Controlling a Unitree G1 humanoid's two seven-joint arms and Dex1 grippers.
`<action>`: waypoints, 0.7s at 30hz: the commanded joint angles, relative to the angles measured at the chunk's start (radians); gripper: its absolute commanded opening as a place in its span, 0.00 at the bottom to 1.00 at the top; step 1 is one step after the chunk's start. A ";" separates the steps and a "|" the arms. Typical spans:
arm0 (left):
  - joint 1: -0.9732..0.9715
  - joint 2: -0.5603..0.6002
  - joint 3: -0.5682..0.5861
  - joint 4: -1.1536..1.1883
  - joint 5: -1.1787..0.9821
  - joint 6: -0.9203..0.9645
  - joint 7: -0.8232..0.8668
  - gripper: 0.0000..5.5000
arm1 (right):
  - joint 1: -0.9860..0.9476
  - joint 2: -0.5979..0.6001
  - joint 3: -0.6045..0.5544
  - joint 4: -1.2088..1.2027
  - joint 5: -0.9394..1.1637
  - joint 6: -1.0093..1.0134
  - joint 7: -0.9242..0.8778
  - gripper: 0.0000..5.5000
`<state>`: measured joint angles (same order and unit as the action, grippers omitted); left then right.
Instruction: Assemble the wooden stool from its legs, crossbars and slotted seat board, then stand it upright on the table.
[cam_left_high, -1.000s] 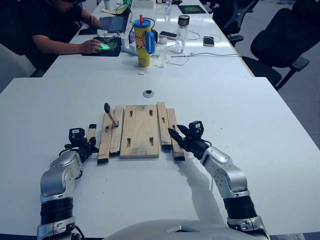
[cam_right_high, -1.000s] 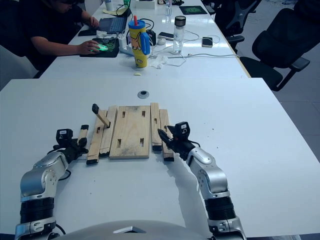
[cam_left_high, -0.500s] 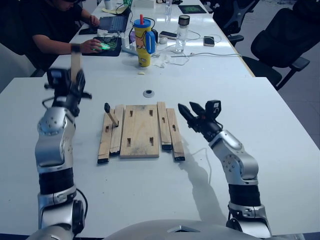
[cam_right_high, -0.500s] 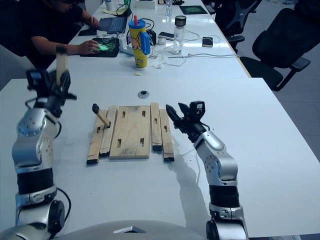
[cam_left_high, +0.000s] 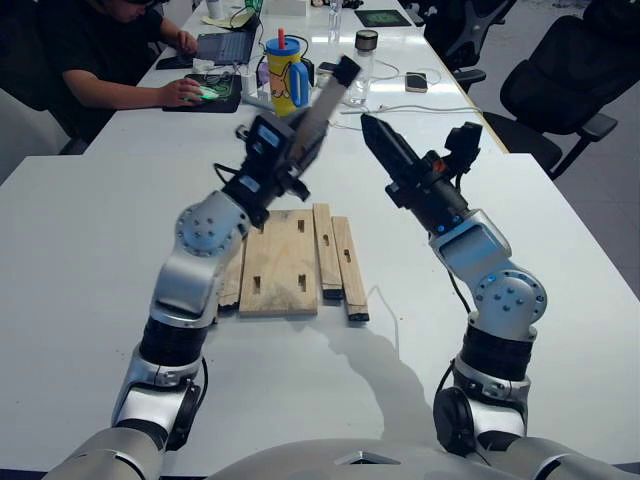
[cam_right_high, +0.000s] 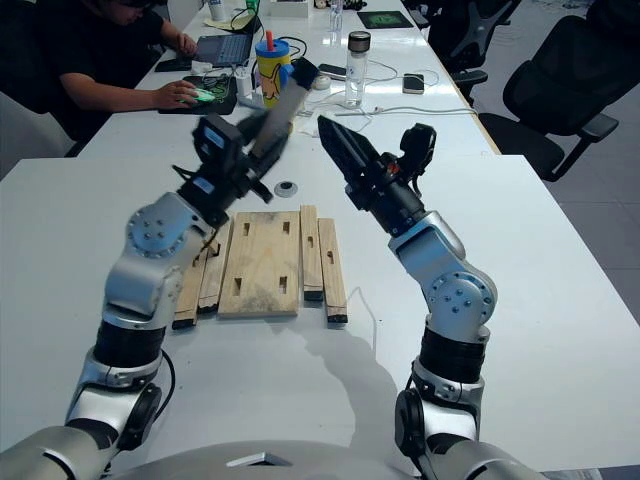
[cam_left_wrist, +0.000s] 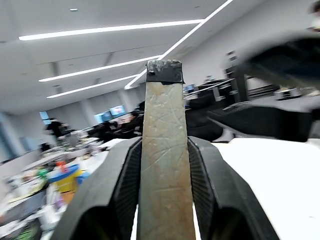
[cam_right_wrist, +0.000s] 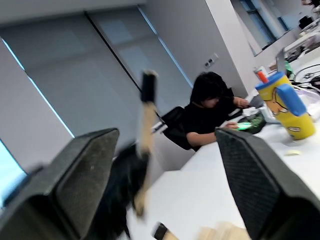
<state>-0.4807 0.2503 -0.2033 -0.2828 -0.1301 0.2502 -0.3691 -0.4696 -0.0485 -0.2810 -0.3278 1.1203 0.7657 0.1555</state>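
**A:** Where is the slotted seat board (cam_left_high: 280, 258)?

**B:** It lies flat on the white surface (cam_left_high: 80, 260), slots facing up. Two legs (cam_left_high: 338, 262) lie side by side along its right edge. More wooden pieces (cam_left_high: 228, 288) sit at its left edge, partly hidden behind the left arm.

**A:** And the left end effector (cam_left_high: 297, 148)?

**B:** It's in the air above the board's far left corner, pinching a wooden leg (cam_left_high: 322, 105). The leg tilts, with its dark-capped end up and toward the right. The left wrist view gives the grip up close: a finger (cam_left_wrist: 125, 175) is pressed against each side of the leg, and the cap stands past the tips.

**A:** The right end effector (cam_left_high: 372, 130)?

**B:** It's raised above the board's far right corner, apart from the held leg. From the head it reads as one dark wedge. The right wrist view shows two fingers (cam_right_wrist: 85, 170) spread wide with nothing between them, and the held leg blurred beyond.
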 joint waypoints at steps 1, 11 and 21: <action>0.014 -0.005 -0.034 0.029 0.025 -0.041 -0.037 0.24 | -0.038 0.004 -0.037 0.036 0.099 -0.003 -0.056 0.65; 0.026 -0.015 -0.057 0.048 0.031 -0.072 -0.083 0.24 | -0.035 -0.033 -0.011 0.079 0.189 0.003 -0.093 0.45; 0.031 -0.016 -0.051 0.063 0.048 -0.072 -0.080 0.24 | -0.026 -0.053 -0.001 0.087 0.177 -0.014 -0.100 0.15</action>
<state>-0.4625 0.2317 -0.2543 -0.2298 -0.1007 0.1797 -0.4460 -0.5000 -0.0948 -0.2880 -0.2390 1.3026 0.7592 0.0630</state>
